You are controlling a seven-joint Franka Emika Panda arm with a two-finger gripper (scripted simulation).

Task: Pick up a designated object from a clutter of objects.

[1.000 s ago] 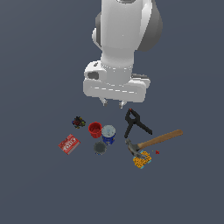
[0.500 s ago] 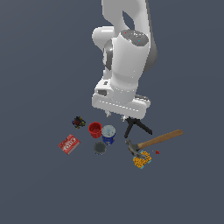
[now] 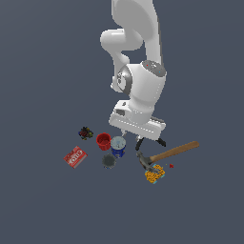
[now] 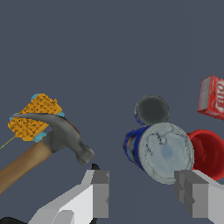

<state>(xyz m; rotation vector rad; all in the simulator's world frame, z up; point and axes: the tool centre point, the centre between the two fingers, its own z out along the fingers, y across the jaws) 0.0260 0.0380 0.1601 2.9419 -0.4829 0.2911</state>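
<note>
The black clamp (image 3: 161, 141) is mostly hidden behind my white hand in the exterior view; only dark ends of its handles stick out below the hand. In the wrist view just a black sliver of the clamp (image 4: 94, 167) shows beside one finger. My gripper (image 3: 132, 137) hangs low over the clutter, between the blue can (image 3: 118, 147) and the hammer (image 3: 167, 154). The gripper (image 4: 146, 193) is open, with nothing between its fingers (image 4: 99, 192). The blue can (image 4: 162, 151) lies close to the other finger.
Red cup (image 3: 103, 141), grey round piece (image 3: 109, 161), red box (image 3: 75, 157) and dark berry cluster (image 3: 86, 133) lie toward the exterior view's left. An orange-yellow block (image 3: 155, 174) sits under the hammer's head (image 4: 65, 134). A small red bit (image 3: 171, 166) lies near it.
The arm has come down and shifted toward the exterior view's right; its hand now covers most of the black clamp, which was in plain sight before. The objects have not moved.
</note>
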